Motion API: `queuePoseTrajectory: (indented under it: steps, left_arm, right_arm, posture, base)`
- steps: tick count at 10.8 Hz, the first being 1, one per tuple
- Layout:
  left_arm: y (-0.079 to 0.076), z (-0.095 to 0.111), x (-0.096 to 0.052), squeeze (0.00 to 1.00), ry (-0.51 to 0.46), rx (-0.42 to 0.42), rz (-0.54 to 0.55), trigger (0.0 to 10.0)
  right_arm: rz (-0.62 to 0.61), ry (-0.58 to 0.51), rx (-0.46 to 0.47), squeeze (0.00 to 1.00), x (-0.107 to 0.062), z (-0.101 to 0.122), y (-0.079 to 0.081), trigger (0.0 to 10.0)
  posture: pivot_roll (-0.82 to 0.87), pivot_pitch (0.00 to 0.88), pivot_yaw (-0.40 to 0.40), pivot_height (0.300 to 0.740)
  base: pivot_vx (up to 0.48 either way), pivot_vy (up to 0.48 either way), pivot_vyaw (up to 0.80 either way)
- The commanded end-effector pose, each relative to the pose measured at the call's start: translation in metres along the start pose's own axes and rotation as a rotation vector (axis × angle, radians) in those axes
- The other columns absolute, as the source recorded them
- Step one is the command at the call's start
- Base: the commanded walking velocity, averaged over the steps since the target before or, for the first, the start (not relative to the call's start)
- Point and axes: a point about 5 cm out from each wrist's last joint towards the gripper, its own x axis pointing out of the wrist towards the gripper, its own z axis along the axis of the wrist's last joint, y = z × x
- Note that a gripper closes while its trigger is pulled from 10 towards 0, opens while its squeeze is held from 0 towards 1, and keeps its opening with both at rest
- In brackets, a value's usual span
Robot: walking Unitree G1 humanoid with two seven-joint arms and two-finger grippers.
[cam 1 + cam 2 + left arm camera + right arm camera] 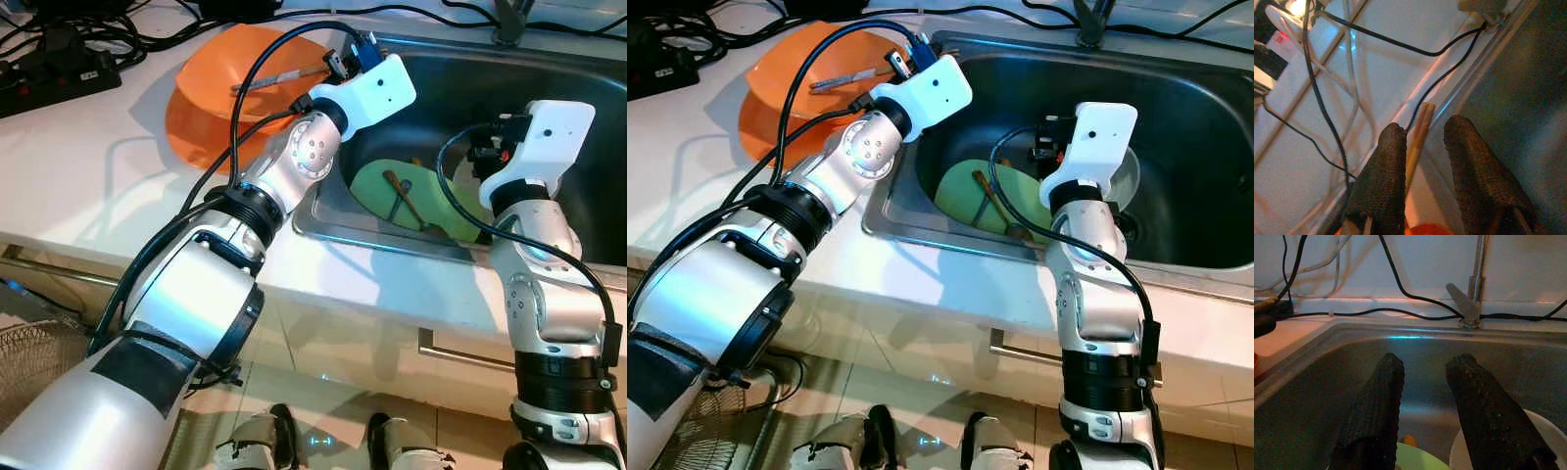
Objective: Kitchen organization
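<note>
left gripper [1422,147]: fingers apart, stick [1418,139] between them, over counter by orange bowl [220,93] | right gripper [1425,382]: wide, holds nothing, over sink [588,88] | green plate [392,196] in sink

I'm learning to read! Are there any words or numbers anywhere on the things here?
None can be read.
Orange plate: plain, no print.
Green plate in the sink: no print.
Black power strip on the counter: any marking is too small and blurred to read.
</note>
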Motion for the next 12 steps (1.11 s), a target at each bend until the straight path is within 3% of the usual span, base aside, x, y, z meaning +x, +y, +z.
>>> queuePoseTrajectory:
  steps: [1, 6, 7, 8, 9, 10, 12]
  left_arm:
    - [0.004, 0.008, 0.004, 0.0, -0.013, 0.036, 0.019, 10.0]
    - [0.015, 0.006, 0.007, 0.0, 0.057, 0.102, 0.098, 10.0]
    - [0.016, 0.004, 0.006, 0.0, 0.072, 0.102, 0.101, 6.6]
    - [0.017, 0.002, 0.006, 0.0, 0.08, 0.103, 0.104, 3.9]
    - [0.017, 0.001, 0.006, 0.0, 0.087, 0.102, 0.107, 3.0]
    - [0.017, 0.0, 0.005, 0.0, 0.094, 0.102, 0.105, 0.0]
    - [0.014, -0.002, 0.005, 0.0, 0.099, 0.101, 0.097, 0.0]
  right_arm:
    - [-0.007, -0.005, 0.009, 0.0, -0.005, 0.003, -0.003, 10.0]
    - [-0.026, 0.008, 0.003, 0.0, -0.014, 0.003, -0.007, 10.0]
    - [-0.026, 0.016, 0.002, 0.0, -0.015, 0.002, -0.007, 10.0]
    - [-0.026, 0.022, 0.004, 0.0, -0.015, 0.001, -0.006, 10.0]
    - [-0.025, 0.028, 0.003, 0.0, -0.016, 0.0, -0.006, 10.0]
    - [-0.024, 0.036, 0.004, 0.0, -0.017, -0.001, -0.005, 10.0]
    - [-0.026, 0.047, 0.01, 0.0, -0.017, -0.003, -0.005, 10.0]
  posture:
    - [-0.22, 0.205, 0.019, 0.74]
    - [-0.25, 0.211, 0.009, 0.74]
    - [-0.25, 0.211, 0.009, 0.74]
    - [-0.25, 0.211, 0.007, 0.74]
    - [-0.25, 0.213, 0.004, 0.74]
    - [-0.25, 0.218, 0.002, 0.74]
    - [-0.25, 0.221, 0.004, 0.74]
  base:
    - [0.0, 0.0, 0.0]
    - [0.0, 0.0, 0.0]
    - [0.0, 0.0, 0.0]
    - [0.0, 0.0, 0.0]
    - [0.0, 0.0, 0.0]
    - [0.0, 0.0, 0.0]
    - [0.0, 0.0, 0.0]
